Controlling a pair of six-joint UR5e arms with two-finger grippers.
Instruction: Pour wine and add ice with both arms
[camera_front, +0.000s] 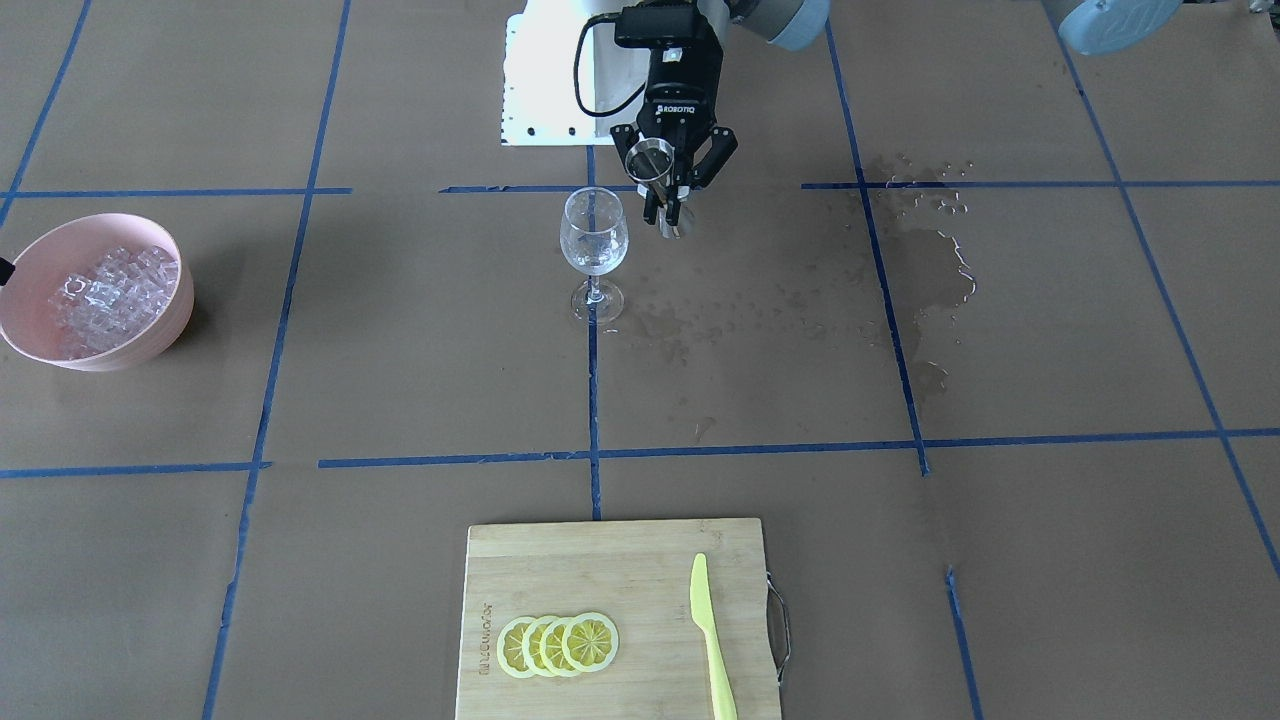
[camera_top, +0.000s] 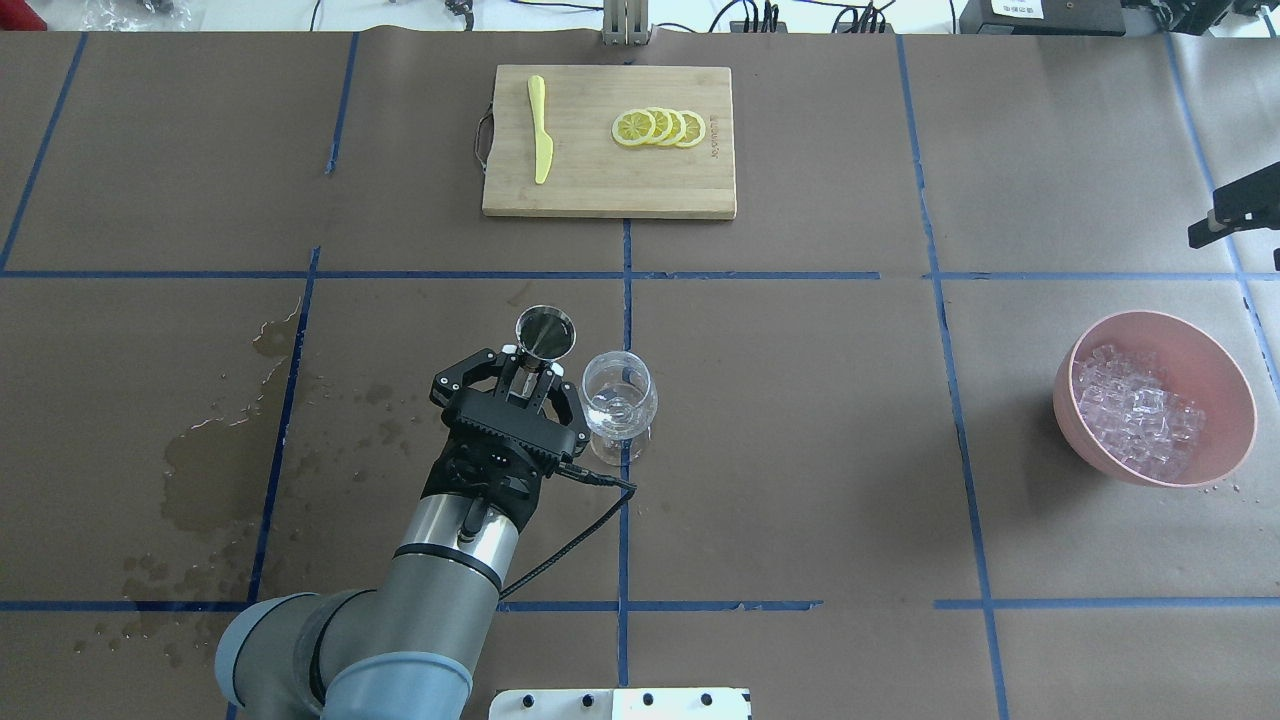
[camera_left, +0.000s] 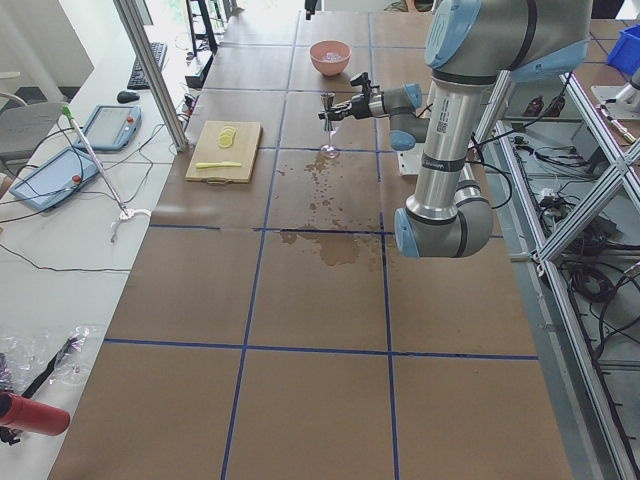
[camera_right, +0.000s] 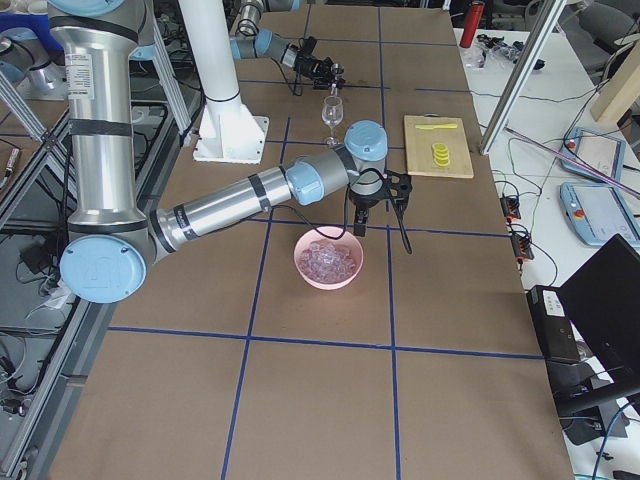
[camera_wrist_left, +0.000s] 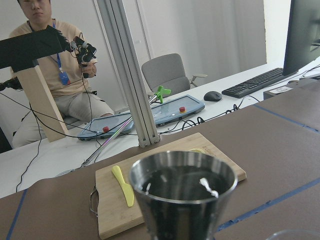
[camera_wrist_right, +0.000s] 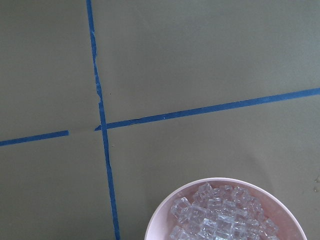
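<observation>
1. The wine glass (camera_top: 619, 405) stands upright on the brown paper-covered table (camera_top: 800, 450), over a blue tape line (camera_top: 626, 560).
2. The left gripper (camera_top: 527, 375) is raised just beside the glass, on the robot's left of it. Its jaws are drawn narrow around the thin waist of a steel jigger (camera_top: 545, 333). The jigger is held about upright, with its mouth near the glass rim but apart from it.
3. The wine (camera_wrist_left: 182, 181) shows in the left wrist view as a dark, glossy surface with bright glints inside the jigger. I cannot tell whether the glass holds any liquid.
4. The ice (camera_top: 1140, 410) is heaped in a pink bowl (camera_top: 1215, 345), well apart from the glass on the robot's right.
5. The right gripper (camera_right: 378, 215) hangs above the table near that bowl, far from the glass. Its jaws are wide open.
6. Beyond the glass, away from the robot, lies a bamboo cutting board (camera_top: 600, 195). On it are four overlapping lemon slices (camera_top: 660, 127) and a yellow plastic knife (camera_top: 540, 140).
7. On the robot's left of the glass, a wet spill (camera_top: 215, 470) darkens the paper, and drops are scattered from it toward the glass foot.
</observation>
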